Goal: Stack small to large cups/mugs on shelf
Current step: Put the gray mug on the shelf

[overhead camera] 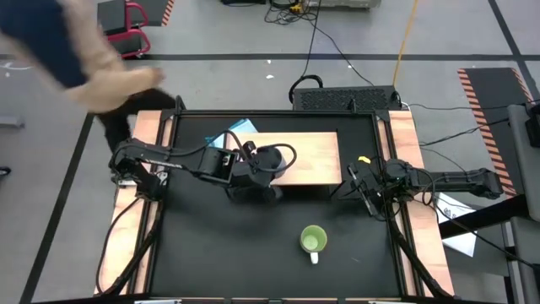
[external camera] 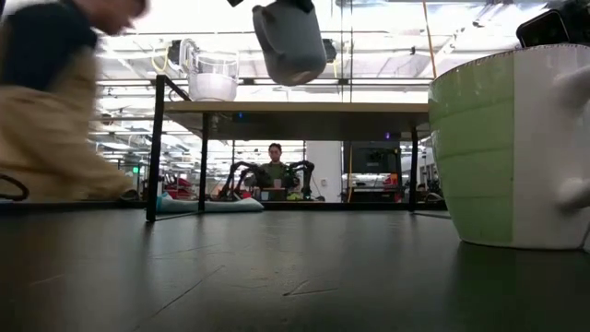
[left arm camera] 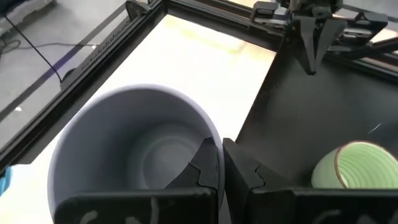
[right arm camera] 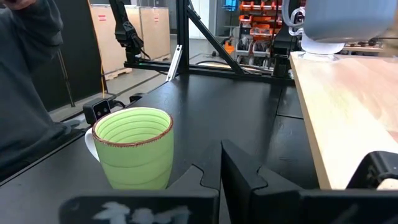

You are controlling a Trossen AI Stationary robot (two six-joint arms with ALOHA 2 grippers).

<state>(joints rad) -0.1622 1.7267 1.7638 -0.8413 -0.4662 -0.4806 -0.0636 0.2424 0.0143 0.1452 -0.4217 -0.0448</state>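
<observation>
Mugs: one grey-blue mug (left arm camera: pixel 134 152) clamped in left end effector (left arm camera: pixel 217 165), one green mug (overhead camera: pixel 314 241); right end effector (right arm camera: pixel 221 165) together.

So the floor (overhead camera: pixel 211 34) we saw was plain grey concrete with dark tape lines across it, plus orange-and-black hazard striping (overhead camera: pixel 483 93) off to one side. A yellow cable (overhead camera: pixel 408 38) and some black ones trailed over it, and a red cart base (overhead camera: pixel 131 25) sat near the top corner. A person in a dark top and black trousers (overhead camera: pixel 76 59) was leaning in at the black worktop (overhead camera: pixel 253 245), pretty blurred. Looking level across, we had a bright open workshop with ceiling light strips (external camera: pixel 387 41), another person seated far back (external camera: pixel 274 168), and red shelving (right arm camera: pixel 258 18) plus cardboard-coloured crates (right arm camera: pixel 130 31) beyond.
</observation>
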